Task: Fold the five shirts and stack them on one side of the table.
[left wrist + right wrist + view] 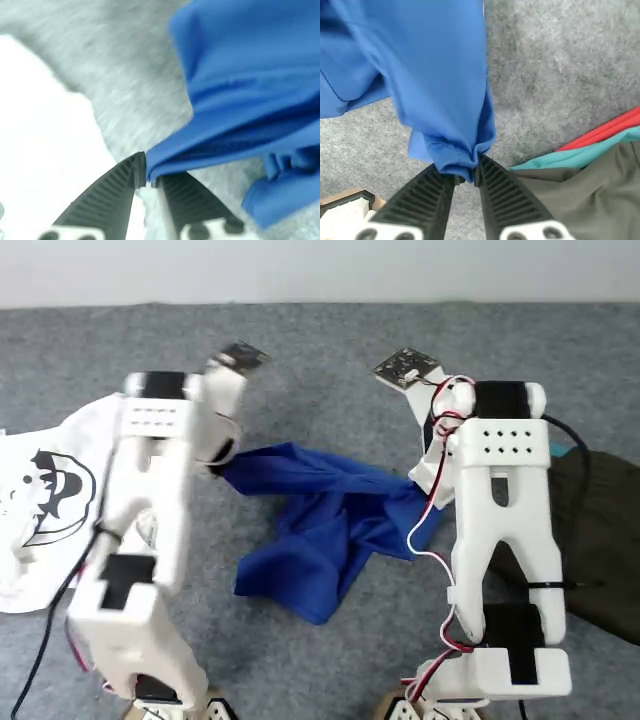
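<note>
On the grey felt-covered table (330,340), a white fabric shirt with a black print (45,505) is lying flat to the left of the crumpled royal-blue fabric shirt (325,525), apart from it. The left gripper (149,179) is sitting at the blue shirt's left tip, between it and the white shirt. Its black ribbed fingers (112,192) are pinching a corner of the blue cloth tightly between them.

The blue shirt itself is lying bunched up between the two arms. A long ridge is running across its far edge from one gripper to the other, and a loose flap is spreading out on the nearer side of that ridge.

The right gripper (468,176) is sitting at the blue shirt's right edge, with its jaws clamping closed on a gathered fold of the blue cloth. Right of the blue shirt, a dark olive fabric shirt (600,530) is lying partly under the right arm, apart from the blue cloth. A teal garment edge (555,159) and a red garment edge (612,129) are peeking out along the olive shirt's side facing the blue shirt.
</note>
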You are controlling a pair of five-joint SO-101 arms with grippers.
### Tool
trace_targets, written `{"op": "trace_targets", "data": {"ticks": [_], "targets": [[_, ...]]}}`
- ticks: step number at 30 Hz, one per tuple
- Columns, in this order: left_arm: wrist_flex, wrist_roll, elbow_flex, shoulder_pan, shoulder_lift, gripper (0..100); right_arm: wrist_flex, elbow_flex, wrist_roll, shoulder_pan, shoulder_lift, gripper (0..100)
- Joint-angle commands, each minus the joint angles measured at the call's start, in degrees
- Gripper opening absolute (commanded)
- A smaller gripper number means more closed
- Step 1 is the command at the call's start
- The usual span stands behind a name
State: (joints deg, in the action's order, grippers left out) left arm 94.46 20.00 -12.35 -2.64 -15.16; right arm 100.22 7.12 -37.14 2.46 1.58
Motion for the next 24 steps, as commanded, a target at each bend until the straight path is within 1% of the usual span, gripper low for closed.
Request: {"op": "trace_targets", "data": {"ticks": [1,4,8,10,13,15,24], "targets": [[3.60,1.49,-1.98,-5.98,10.55,1,1.89,0.53,-0.62,-2.68,3.47,1.5],[5.98,2.64,-1.89,-10.02,16.26,1,2.77,0.35,-0.62,-3.21,3.47,1.6],[6.07,3.96,0.57,-14.68,22.59,1,2.77,0.35,-0.62,-4.53,3.56,2.1],[6.07,4.66,3.21,-16.18,24.97,1,2.86,0.35,-0.62,-4.53,3.56,6.8],[5.98,4.75,7.52,-17.32,27.60,1,2.86,0.35,-0.62,-4.53,3.65,19.2],[5.89,4.75,10.07,-17.76,28.84,1,2.86,0.53,-0.62,-4.53,3.65,24.1],[4.40,4.57,16.13,-18.02,29.98,1,2.59,0.26,-0.62,0.04,3.56,24.5]]}}
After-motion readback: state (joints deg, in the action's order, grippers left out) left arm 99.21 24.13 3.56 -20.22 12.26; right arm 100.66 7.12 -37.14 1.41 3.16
